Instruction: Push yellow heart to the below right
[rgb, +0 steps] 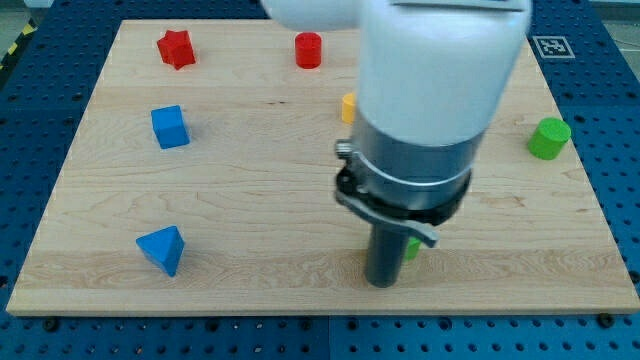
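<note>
A small part of a yellow block (347, 107) shows at the left side of my arm, near the board's upper middle. The arm hides most of it, so I cannot make out its shape. My dark rod comes down below the arm's grey collar, and my tip (383, 284) rests on the board near the view's bottom, well below the yellow block. A sliver of a green block (413, 247) shows right beside the rod on its right. I cannot tell whether they touch.
A red star (175, 48) and a red cylinder (308, 50) sit along the board's top. A blue cube (170, 127) and a blue triangular block (162, 248) are at the left. A green cylinder (549, 137) stands near the right edge. The wooden board (250, 180) lies on a blue table.
</note>
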